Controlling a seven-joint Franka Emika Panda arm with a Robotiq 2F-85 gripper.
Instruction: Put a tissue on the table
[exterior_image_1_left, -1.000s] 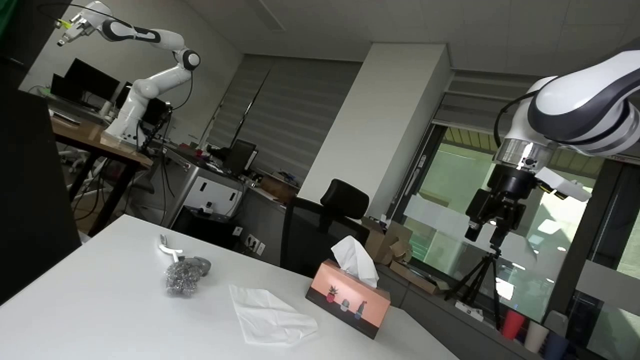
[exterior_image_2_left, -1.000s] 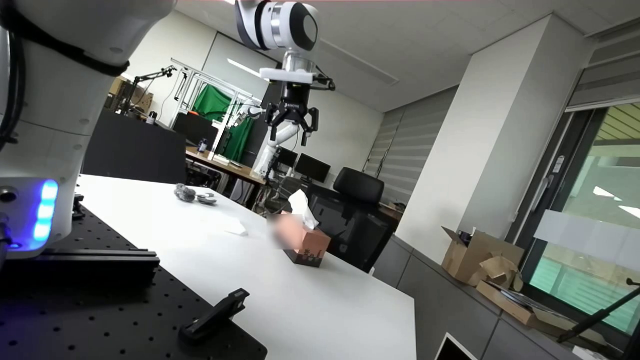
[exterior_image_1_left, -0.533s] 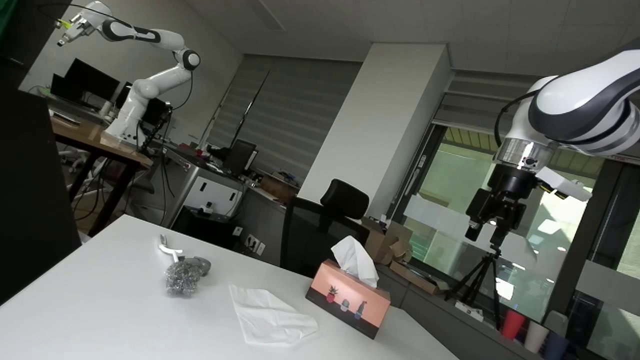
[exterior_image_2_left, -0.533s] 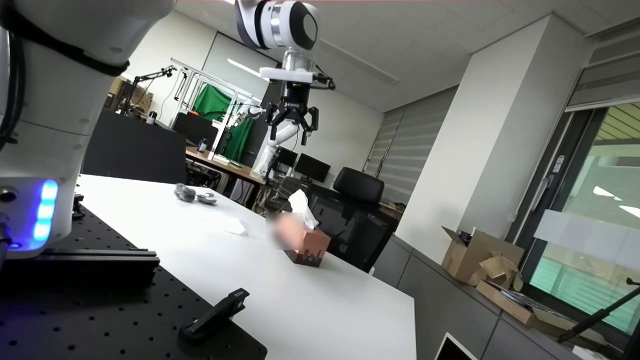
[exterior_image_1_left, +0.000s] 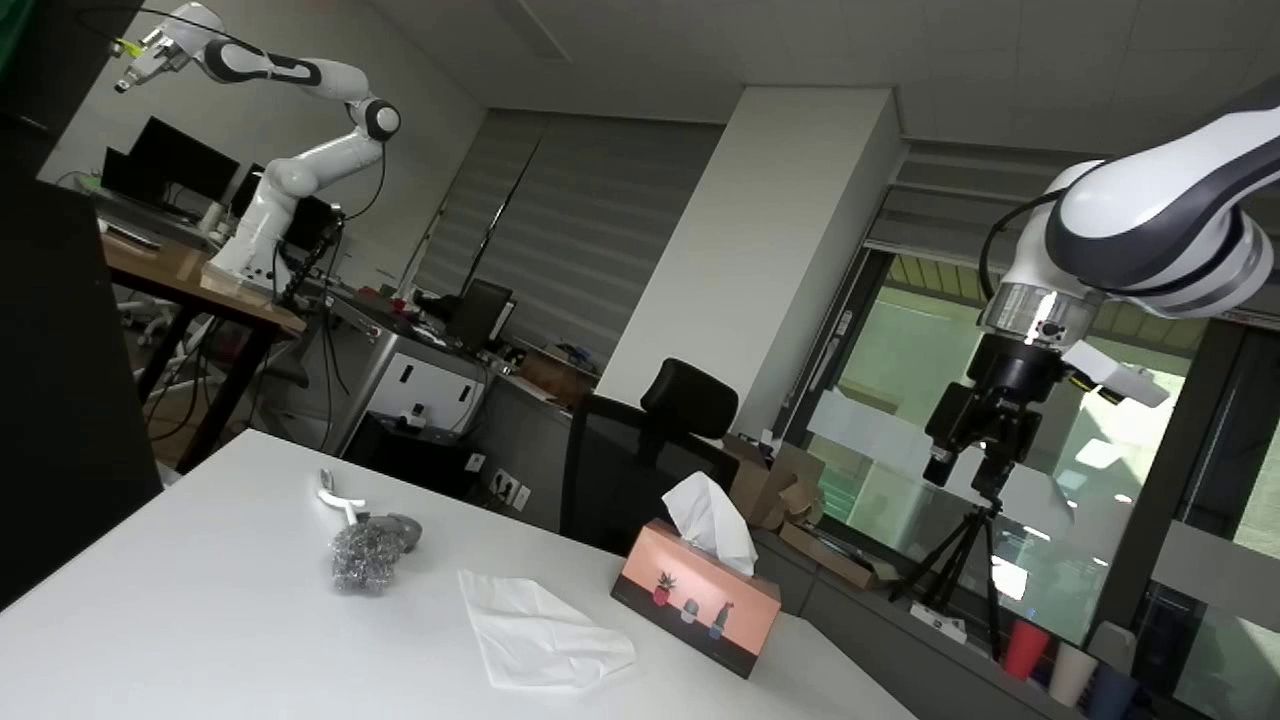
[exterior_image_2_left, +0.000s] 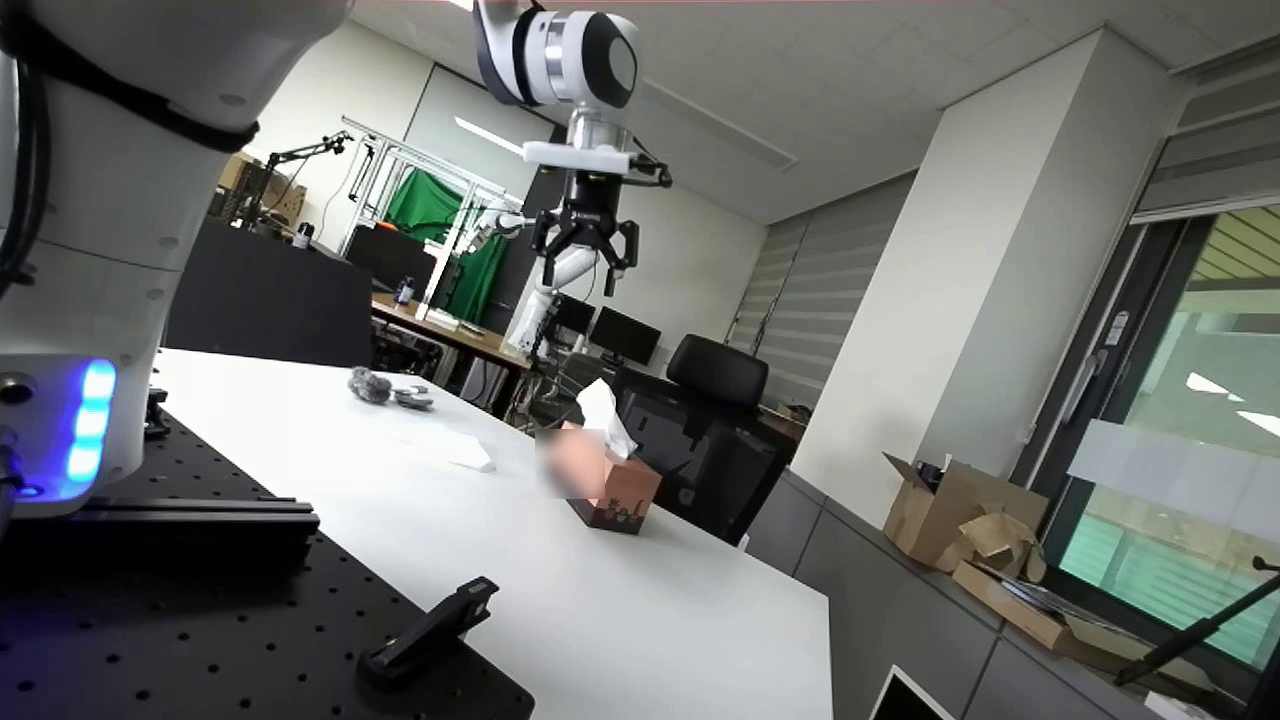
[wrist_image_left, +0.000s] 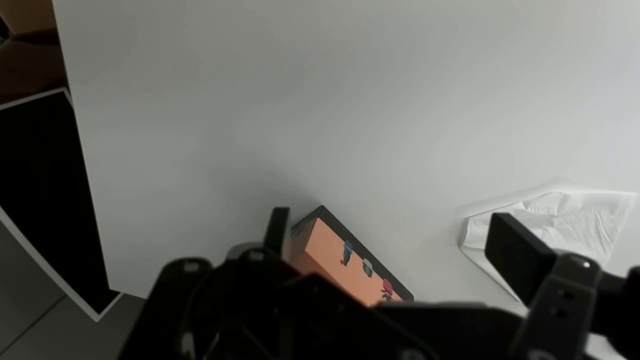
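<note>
A white tissue (exterior_image_1_left: 545, 640) lies spread flat on the white table (exterior_image_1_left: 230, 640); it also shows in an exterior view (exterior_image_2_left: 462, 450) and in the wrist view (wrist_image_left: 575, 225). A pink tissue box (exterior_image_1_left: 700, 600) with a dark base stands beside it, seen also in an exterior view (exterior_image_2_left: 628, 492) and the wrist view (wrist_image_left: 350, 262). Another tissue (exterior_image_1_left: 712, 522) sticks up from its top. My gripper (exterior_image_1_left: 962, 478) is open and empty, high above the table. In the wrist view the fingers (wrist_image_left: 390, 230) are wide apart and partly cover the box and the flat tissue.
A grey wire scourer (exterior_image_1_left: 365, 555) and a white-grey hooked item (exterior_image_1_left: 340, 500) lie on the table. A black office chair (exterior_image_2_left: 715, 420) stands behind the table's edge. A black clamp-like piece (exterior_image_2_left: 430, 635) sits on the perforated plate (exterior_image_2_left: 250, 665) near the robot base.
The arm and open gripper have shifted slightly, a little downward in both exterior views. The tissue, the box and the other items have not moved.
</note>
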